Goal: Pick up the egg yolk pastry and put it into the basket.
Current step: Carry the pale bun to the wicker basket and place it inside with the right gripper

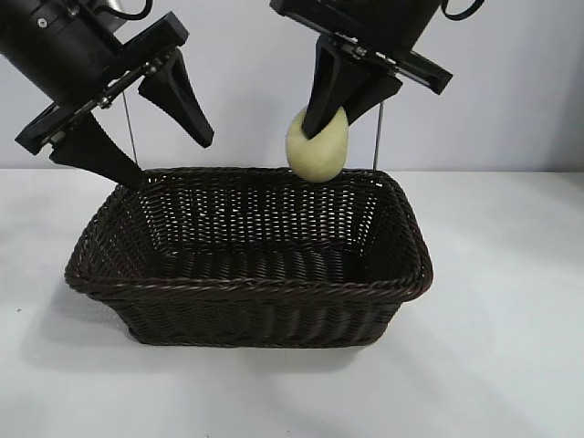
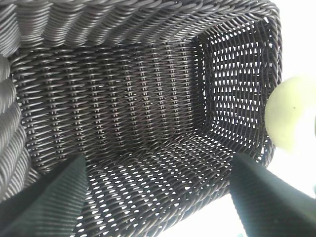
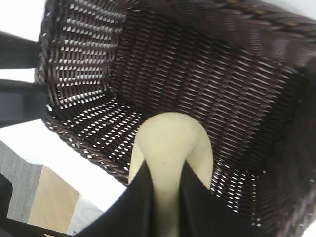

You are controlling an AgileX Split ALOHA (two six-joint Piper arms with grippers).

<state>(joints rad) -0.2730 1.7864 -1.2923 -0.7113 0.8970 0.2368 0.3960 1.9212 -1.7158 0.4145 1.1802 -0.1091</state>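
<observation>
The egg yolk pastry [image 1: 318,151] is a pale cream-yellow round cake, held on edge by my right gripper [image 1: 325,126], which is shut on it above the far rim of the basket [image 1: 246,286]. The basket is dark brown wicker with a braided rim and nothing shows inside it. In the right wrist view the pastry [image 3: 170,143] sits squeezed between the two dark fingers over the basket's far wall [image 3: 89,148]. My left gripper [image 1: 169,160] is open and empty above the basket's far left corner. The left wrist view shows the basket's inside [image 2: 128,108] and the pastry [image 2: 292,116] off to one side.
The basket stands on a white table [image 1: 493,356] in front of a pale wall. White table surface lies on all sides of the basket. Two thin metal rods [image 1: 130,128] stand behind the basket.
</observation>
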